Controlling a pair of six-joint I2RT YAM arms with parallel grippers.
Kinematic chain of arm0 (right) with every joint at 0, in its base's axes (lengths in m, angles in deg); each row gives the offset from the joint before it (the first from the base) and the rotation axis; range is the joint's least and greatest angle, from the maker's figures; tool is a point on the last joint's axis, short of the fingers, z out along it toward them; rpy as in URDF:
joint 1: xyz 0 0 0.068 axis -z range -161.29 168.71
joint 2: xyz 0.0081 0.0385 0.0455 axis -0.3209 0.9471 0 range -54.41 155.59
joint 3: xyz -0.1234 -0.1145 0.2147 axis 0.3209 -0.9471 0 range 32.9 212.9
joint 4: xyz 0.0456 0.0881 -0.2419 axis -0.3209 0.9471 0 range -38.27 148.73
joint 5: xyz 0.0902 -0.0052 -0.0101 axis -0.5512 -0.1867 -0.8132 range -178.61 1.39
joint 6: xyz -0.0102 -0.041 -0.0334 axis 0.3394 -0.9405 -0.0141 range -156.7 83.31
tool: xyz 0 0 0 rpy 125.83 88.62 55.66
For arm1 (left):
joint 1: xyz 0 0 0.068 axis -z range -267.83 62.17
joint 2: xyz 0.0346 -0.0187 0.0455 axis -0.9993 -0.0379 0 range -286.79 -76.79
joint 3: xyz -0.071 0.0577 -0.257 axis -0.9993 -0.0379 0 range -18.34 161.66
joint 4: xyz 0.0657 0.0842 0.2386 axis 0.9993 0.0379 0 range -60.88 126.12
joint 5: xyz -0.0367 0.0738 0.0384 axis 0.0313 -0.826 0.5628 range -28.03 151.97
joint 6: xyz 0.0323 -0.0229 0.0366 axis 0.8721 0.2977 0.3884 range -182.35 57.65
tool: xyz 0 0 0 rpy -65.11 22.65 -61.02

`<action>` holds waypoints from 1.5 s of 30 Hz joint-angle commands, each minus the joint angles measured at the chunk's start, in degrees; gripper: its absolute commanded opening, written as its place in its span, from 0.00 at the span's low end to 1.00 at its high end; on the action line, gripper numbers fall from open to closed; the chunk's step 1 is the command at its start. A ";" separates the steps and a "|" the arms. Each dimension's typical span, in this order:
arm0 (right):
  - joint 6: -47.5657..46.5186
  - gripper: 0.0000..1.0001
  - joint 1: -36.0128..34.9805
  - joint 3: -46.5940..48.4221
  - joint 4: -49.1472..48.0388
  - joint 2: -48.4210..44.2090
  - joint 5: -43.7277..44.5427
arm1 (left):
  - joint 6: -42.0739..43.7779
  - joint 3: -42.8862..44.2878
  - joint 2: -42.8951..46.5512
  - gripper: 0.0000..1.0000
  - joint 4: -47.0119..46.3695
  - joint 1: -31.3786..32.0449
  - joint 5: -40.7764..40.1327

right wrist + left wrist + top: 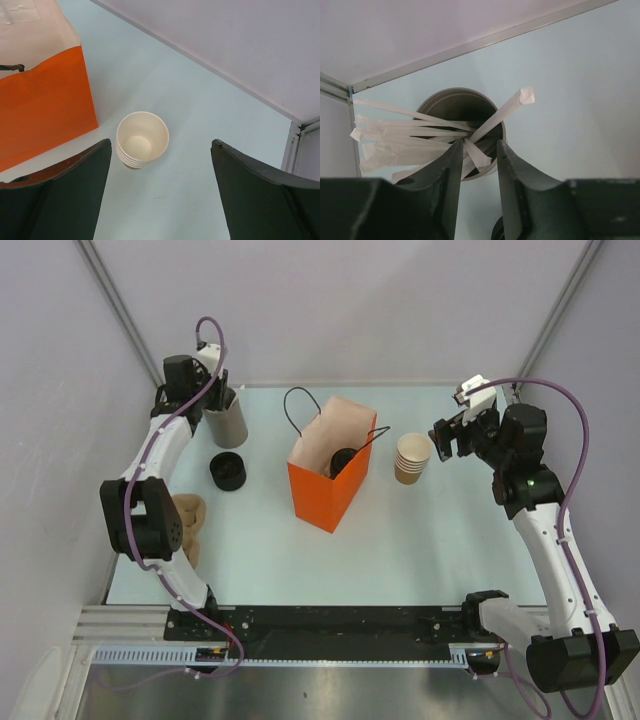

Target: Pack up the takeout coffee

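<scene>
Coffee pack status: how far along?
Done: a black-lidded cup sits inside the orange bag. In hand: the left gripper is at the straw holder, jaws either side of a wrapped straw, gap showing. The right gripper hangs open above the cup stack, empty. Left: probably getting that straw into the bag.

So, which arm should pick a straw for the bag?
Left. The left gripper sits over the holder, straws between its jaws; the right gripper hangs open over the cups, beyond the bag.
</scene>
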 commanded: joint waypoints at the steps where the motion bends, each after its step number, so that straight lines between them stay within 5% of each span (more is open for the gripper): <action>1: 0.43 0.85 0.22 0.13 -1.28 0.19 -0.77 | 1.30 0.97 -0.32 0.36 -0.96 0.20 -0.52; 6: 0.34 0.85 0.13 0.13 -1.19 0.37 -0.86 | 1.65 1.06 -0.24 0.33 -0.08 0.20 -0.34; 13: 0.34 0.85 0.22 0.13 -1.19 0.63 -0.86 | 2.01 0.97 0.20 0.00 1.15 0.20 0.10; 45: -0.10 0.85 0.22 0.13 -0.93 1.69 -0.16 | -2.03 16.96 13.12 0.00 9.06 0.20 5.46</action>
